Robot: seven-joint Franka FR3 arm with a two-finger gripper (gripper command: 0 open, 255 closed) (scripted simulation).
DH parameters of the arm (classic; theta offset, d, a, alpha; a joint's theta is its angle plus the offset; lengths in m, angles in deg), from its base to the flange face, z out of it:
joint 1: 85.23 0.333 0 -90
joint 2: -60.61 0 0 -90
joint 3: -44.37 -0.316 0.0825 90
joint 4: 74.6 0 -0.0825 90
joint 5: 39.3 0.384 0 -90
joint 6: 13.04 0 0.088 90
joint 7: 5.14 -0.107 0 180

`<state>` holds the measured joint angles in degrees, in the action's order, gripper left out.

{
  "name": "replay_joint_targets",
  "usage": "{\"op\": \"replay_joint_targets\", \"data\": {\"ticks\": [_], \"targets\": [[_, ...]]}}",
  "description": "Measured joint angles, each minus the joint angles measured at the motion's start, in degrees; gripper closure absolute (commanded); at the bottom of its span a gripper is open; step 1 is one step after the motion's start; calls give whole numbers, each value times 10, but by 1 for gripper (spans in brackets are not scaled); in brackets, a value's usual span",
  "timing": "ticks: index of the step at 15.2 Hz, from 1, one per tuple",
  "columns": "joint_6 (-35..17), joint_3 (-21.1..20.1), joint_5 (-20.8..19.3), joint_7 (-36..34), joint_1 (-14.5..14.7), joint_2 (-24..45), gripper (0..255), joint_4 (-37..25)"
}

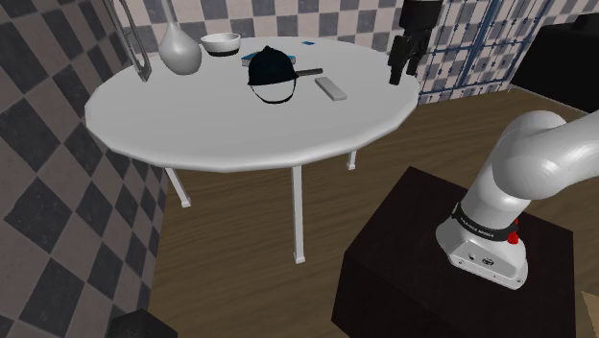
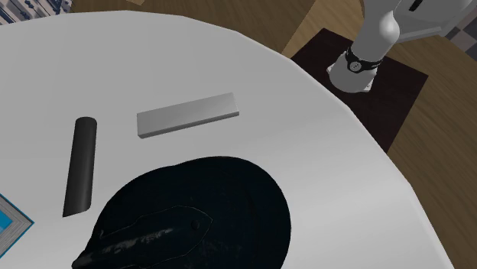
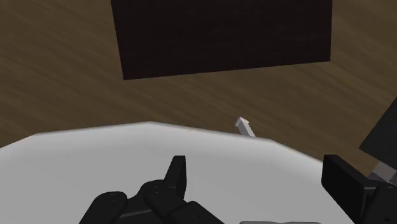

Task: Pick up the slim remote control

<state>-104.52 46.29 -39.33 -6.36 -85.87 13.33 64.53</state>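
Shoulder view: round white table [image 1: 192,134]; black cap [image 1: 272,69]; white bowl [image 1: 221,42] at cap's ten o'clock; grey vase [image 1: 180,53] at nine; black cylinder [image 1: 309,71] at three.

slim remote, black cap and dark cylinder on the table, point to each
slim remote [image 2: 187,115]: second exterior view, middle of its grey top face.
black cap [image 2: 218,206]: second exterior view, on its crown.
dark cylinder [image 2: 80,166]: second exterior view, midway along its side.
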Motion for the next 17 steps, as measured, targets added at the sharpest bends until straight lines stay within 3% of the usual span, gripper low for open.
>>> {"op": "replay_joint_targets", "data": {"ticks": [2, 8, 17], "targets": [[-5, 1, -1, -1, -1, 10, 0, -4], [-82, 17, -7, -7, -15, 126, 0, -44], [-162, 49, -4, -10, -35, 328, 0, -167]]}}
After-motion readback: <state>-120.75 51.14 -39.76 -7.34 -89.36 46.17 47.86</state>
